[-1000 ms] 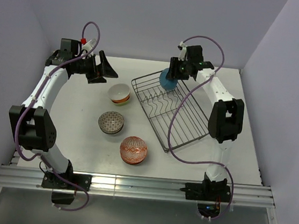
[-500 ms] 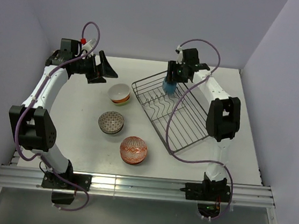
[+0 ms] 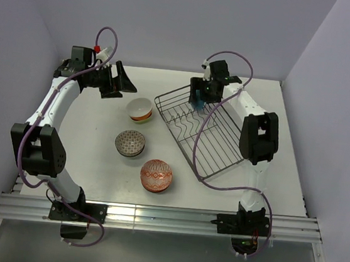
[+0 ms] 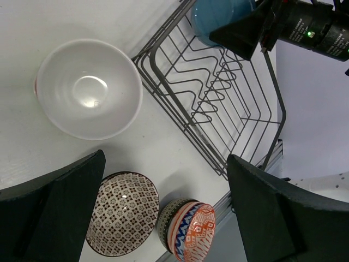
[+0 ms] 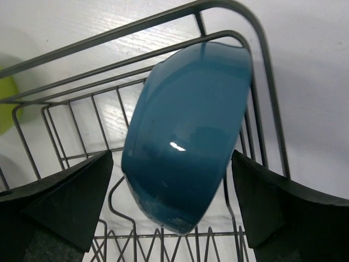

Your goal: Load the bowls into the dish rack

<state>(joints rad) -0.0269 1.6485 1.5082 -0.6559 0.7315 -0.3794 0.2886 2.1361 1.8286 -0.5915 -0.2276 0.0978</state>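
1. Closest to the arm bases I see the round red-orange patterned bowl (image 3: 156,175). It sits mouth up on the white counter (image 3: 96,154), just left of the near corner of the dish rack and outside it.
2. A little farther back and to the left is the dark brown patterned bowl (image 3: 130,143), also mouth up on the counter and apart from the red-orange one.
3. Beyond that sits the glossy white bowl with an orange-red band low on its outside (image 3: 139,109). It is upright and lies just beside the far left corner of the rack without being in it.
4. The rectangular dark wire dish rack (image 3: 174,136) lies at a slant across the right half of the counter, with zigzag tines running along its floor. Most of its length carries no bowl.
5. My left gripper (image 4: 165,161) hovers over the far left of the counter with its fingers spread wide. It looks down on the white bowl and the rack's edge.
6. At the rack's far end, the plain blue bowl (image 5: 185,136) stands tilted on its rim among the wires, inside the basket. My right gripper (image 5: 170,158) is spread wide on either side of it, and I cannot tell whether the pads touch the bowl.
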